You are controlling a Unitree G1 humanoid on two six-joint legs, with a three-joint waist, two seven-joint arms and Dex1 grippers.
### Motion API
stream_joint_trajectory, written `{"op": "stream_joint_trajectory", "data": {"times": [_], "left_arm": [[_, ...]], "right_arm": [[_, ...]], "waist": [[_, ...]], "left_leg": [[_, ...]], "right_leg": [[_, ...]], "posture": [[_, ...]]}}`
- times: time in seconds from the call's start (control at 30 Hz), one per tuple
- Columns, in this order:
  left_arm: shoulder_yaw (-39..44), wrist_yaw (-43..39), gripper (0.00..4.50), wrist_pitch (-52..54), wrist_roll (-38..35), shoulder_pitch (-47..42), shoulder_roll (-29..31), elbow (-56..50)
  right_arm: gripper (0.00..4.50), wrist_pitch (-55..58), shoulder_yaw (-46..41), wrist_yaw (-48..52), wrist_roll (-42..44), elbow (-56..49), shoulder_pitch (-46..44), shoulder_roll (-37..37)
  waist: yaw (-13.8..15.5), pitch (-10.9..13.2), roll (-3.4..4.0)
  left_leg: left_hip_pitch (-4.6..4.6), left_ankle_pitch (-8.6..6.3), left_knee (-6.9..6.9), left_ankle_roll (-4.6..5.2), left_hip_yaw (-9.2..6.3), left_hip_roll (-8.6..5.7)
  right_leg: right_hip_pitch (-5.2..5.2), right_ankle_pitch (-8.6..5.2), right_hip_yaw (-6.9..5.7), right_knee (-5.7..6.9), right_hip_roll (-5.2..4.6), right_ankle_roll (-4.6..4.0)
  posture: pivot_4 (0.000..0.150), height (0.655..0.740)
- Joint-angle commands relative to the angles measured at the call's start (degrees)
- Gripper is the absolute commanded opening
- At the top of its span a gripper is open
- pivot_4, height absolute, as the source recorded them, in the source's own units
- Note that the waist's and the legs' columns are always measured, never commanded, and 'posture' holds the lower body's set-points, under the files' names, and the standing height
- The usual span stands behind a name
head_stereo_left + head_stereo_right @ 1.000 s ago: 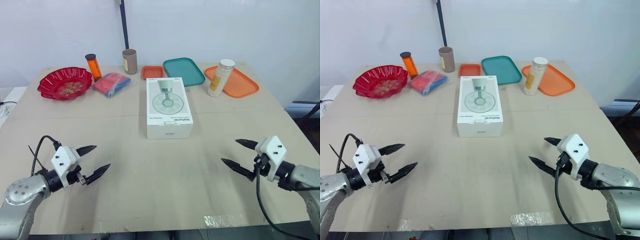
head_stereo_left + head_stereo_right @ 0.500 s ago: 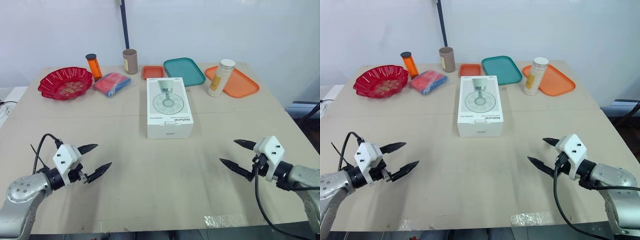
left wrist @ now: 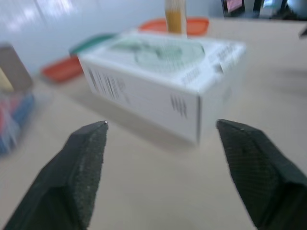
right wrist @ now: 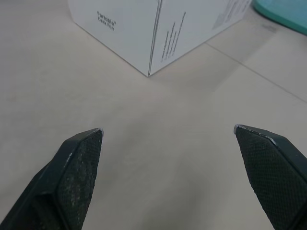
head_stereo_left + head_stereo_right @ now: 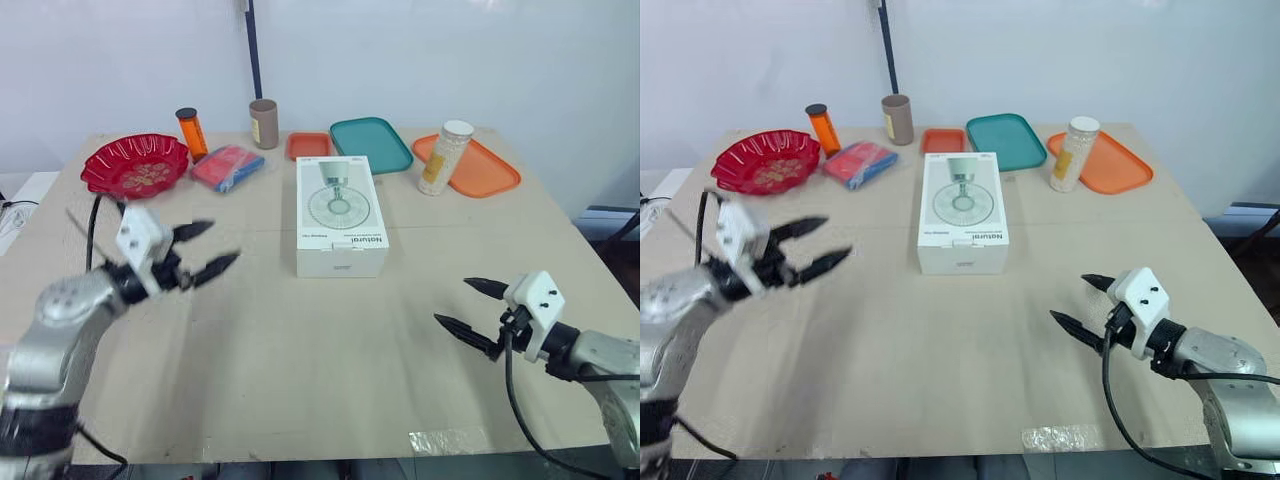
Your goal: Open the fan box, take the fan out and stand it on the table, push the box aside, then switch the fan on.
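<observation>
Left eye view: fan box (image 5: pixel 340 215) at centre, long axis towards the frame top; wide-open left gripper (image 5: pixel 225 241) faces its long side, seemingly nearer than the wide-open right gripper (image 5: pixel 451 301)

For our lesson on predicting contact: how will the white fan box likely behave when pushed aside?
The fan box lies flat on its broad face, so it should slide rather than tip. Its crisp cardboard edges suggest it stays stiff. On the smooth-looking table it may turn if pushed off-centre.
</observation>
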Motion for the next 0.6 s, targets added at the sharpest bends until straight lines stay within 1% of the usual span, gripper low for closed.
{"op": "stream_joint_trajectory", "data": {"times": [0.03,0.07,0.13,0.17,0.23,0.27,0.37,0.5,0.6], "left_arm": [[-3.4,3.1,2.34,1.8,2.3,-7.7,-2.8,6.2],[-4.7,3.3,1.86,1.8,3.5,-9.6,-3.5,7.8],[-6.4,3.6,1.28,1.2,5.4,-12.0,-4.4,9.8],[-7.4,3.8,0.76,1.3,6.1,-13.0,-4.9,10.4],[-10.3,3.4,0.13,1.5,7.6,-13.9,-5.8,10.3],[-11.5,3.3,0.05,1.7,8.2,-14.0,-6.2,10.1],[-14.0,2.2,0.05,1.7,9.4,-14.1,-7.4,9.4],[-16.2,0.1,0.05,3.4,8.7,-13.5,-7.9,6.9],[-17.3,1.0,0.05,3.2,10.0,-14.2,-9.4,8.0]], "right_arm": [[4.50,-0.3,-0.7,-1.0,0.2,-1.7,-0.3,0.2],[4.50,-0.3,-0.7,-1.1,0.2,-1.8,-0.3,0.3],[4.50,-0.5,-0.8,-1.2,0.0,-1.9,-0.1,0.2],[4.50,-0.4,-0.9,-1.3,0.0,-1.7,-0.2,0.2],[4.50,-0.6,-0.7,-1.5,-0.2,-1.3,-0.7,0.2],[4.50,-0.7,-0.4,-1.6,-0.4,-1.2,-1.0,0.2],[4.50,-0.9,0.3,-1.9,-0.8,-0.8,-2.1,0.4],[4.50,-0.9,0.7,-1.8,-0.9,-0.3,-3.0,0.4],[4.50,-1.0,1.2,-1.9,-0.9,-0.2,-3.5,0.4]], "waist": [[-0.2,0.0,0.01],[-0.3,0.0,0.00],[-0.5,0.0,-0.01],[-0.5,0.0,-0.02],[-0.4,0.0,-0.02],[-0.3,0.0,-0.02],[-0.3,0.0,-0.02],[-0.3,0.0,-0.02],[-0.3,0.0,-0.02]], "left_leg": [[0.01,-0.01,0.00,0.02,0.02,0.00],[0.01,-0.01,-0.01,0.01,0.06,0.00],[-0.06,0.01,-0.01,-0.02,0.11,0.00],[-0.06,0.01,-0.01,-0.02,0.13,0.00],[-0.06,0.01,-0.01,-0.01,0.12,0.00],[-0.06,0.00,-0.01,-0.01,0.12,0.00],[-0.06,0.01,0.00,-0.03,0.12,-0.02],[-0.07,0.02,0.00,-0.04,0.12,-0.01],[-0.07,0.02,0.00,-0.04,0.12,-0.01]], "right_leg": [[0.00,0.00,0.01,0.00,0.00,0.00],[-0.01,0.00,0.02,0.00,0.00,0.00],[-0.10,0.00,0.06,-0.01,0.00,0.00],[-0.11,0.00,0.09,0.00,0.00,0.00],[-0.12,0.00,0.09,0.00,0.00,0.01],[-0.11,0.01,0.09,0.00,0.00,0.02],[-0.10,0.04,0.12,0.00,-0.01,0.06],[-0.11,0.04,0.13,0.00,-0.01,0.06],[-0.11,0.04,0.13,0.00,-0.01,0.06]], "posture": [[0.150,0.7400],[0.150,0.7400],[0.150,0.7400],[0.150,0.7400],[0.150,0.7400],[0.150,0.7400],[0.150,0.7400],[0.150,0.7400],[0.150,0.7400]]}}
